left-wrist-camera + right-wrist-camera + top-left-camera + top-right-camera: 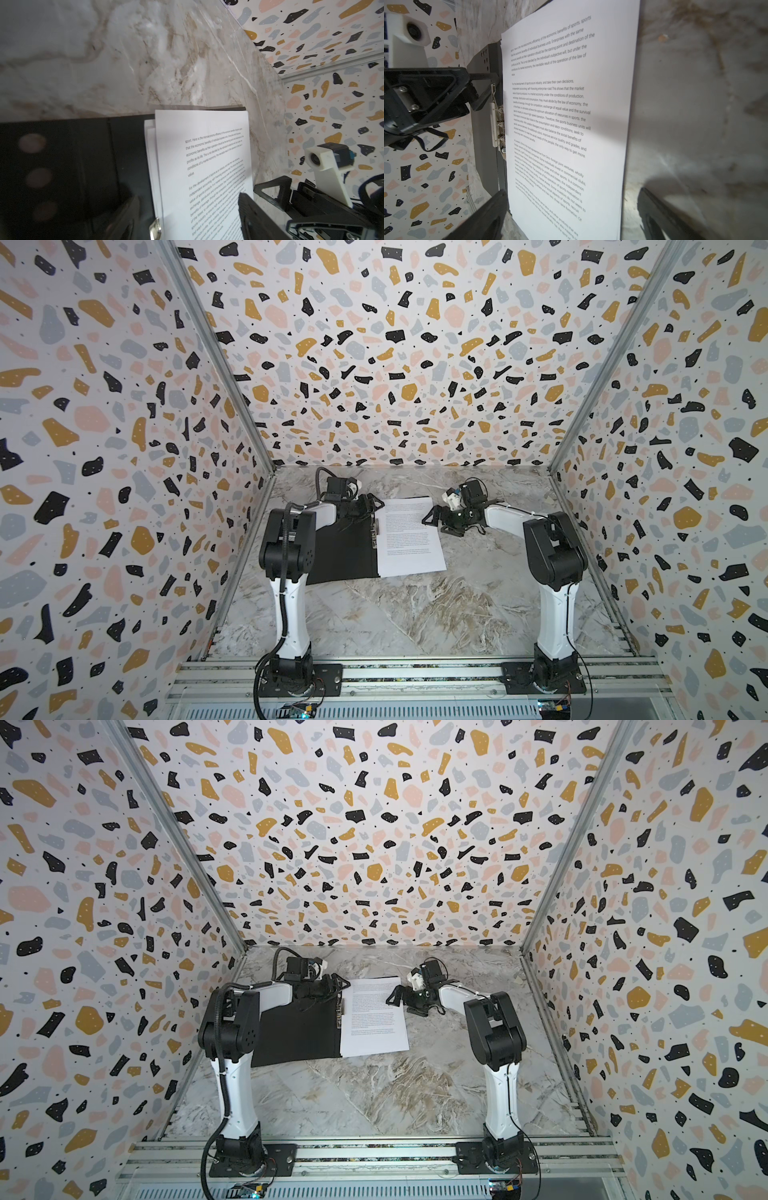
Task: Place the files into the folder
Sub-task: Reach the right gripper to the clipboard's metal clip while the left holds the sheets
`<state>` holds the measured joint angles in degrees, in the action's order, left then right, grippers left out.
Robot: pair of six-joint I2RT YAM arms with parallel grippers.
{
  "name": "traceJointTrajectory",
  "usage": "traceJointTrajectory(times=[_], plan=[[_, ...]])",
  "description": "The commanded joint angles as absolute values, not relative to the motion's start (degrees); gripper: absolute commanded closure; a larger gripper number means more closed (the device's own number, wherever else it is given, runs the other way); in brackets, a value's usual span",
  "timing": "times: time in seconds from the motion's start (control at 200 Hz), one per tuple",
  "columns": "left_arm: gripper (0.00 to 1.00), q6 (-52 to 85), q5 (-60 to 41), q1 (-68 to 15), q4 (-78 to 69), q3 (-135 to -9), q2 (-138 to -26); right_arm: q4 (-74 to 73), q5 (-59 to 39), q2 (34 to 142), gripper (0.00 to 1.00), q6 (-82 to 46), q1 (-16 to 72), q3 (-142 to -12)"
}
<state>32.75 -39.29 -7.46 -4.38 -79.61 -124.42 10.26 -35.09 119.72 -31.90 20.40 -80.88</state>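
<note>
We see the folder lying open, black inside up, on the marble counter. The printed sheet rests on it, a second sheet edging out beneath. Our left fingers stand apart above folder and sheet.

Both top views: bright, even light; wall lines stay straight toward the frame edges. The marble table shows a soft sheen.

Left wrist view: the left fingers are blurred. The black folder beside them is dim, with three hazy pale spots.

Right wrist view: the right fingers are blurred. The printed sheet between them is sharp and crossed by a grey shadow. The table beyond them is out of focus.
</note>
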Motion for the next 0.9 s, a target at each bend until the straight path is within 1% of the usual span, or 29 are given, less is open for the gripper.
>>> traceJointTrajectory(times=[0.0, 0.295, 0.621, 0.891], plan=[[0.25, 35.7, -44.2, -7.6, -10.0, -77.5, -123.2, 12.6, -34.1, 117.6, 0.02, -31.9, 20.6, -82.1], [0.25, 37.7, -45.7, -7.6, -13.9, -71.8, -117.4, 12.9, -34.2, 118.1, 0.03, -31.4, 20.7, -82.0], [0.25, 36.6, -44.8, -7.6, -12.0, -69.6, -112.5, 13.3, -34.5, 120.0, 0.03, -30.6, 20.9, -81.5], [0.25, 36.7, -45.3, -9.2, -13.9, -63.9, -108.1, 13.9, -34.4, 120.8, 0.03, -30.0, 21.0, -81.9]])
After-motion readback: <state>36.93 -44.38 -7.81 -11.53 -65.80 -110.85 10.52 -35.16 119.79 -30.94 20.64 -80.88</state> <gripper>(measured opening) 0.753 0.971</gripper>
